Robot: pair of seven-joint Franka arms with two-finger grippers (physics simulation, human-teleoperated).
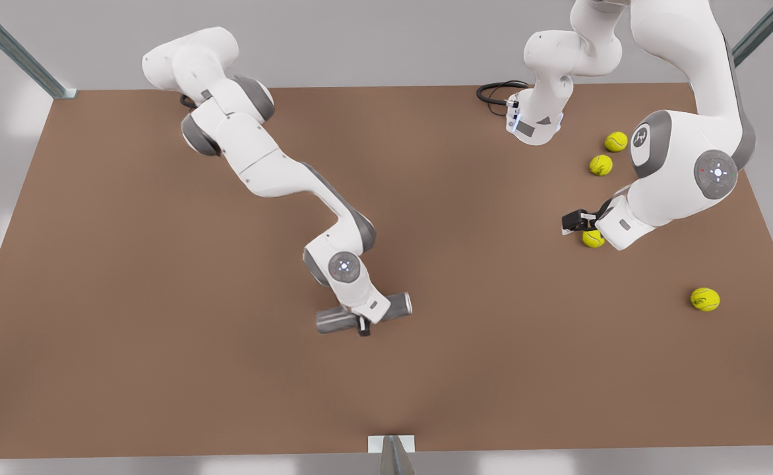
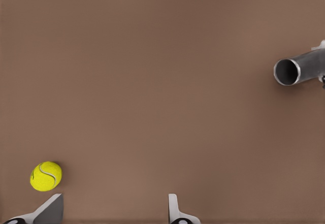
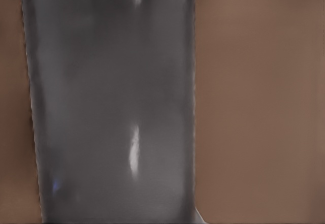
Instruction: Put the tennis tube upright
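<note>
Tennis tube [image 1: 334,320] is lying flat on the brown table [image 1: 129,277], a bit toward the near edge in the front view, silvery open rim pointing to the front view's right. Right gripper [image 1: 363,326] sits across the tube's middle, with the wrist camera pressed right up against the grey wall. One dark fingertip shows on the near side, but I can't tell whether the jaws are clamped or just straddling. Left gripper [image 1: 574,221] hovers high, well apart on the front view's right, jaws spread with nothing between them and a tennis ball [image 1: 593,239] well below one finger [image 2: 174,209] — waiting. For the step in hand I'd confirm a firm squeeze at mid-length, lift clear of the surface before rotating, then tip the closed end down so it lands on a flat base. A smooth matte cylinder will likely slip or roll if pivoted against the table. Room is good — open table all around the tube, the other balls [image 1: 704,299] far off on the right, and the near edge not close enough to matter.
</note>
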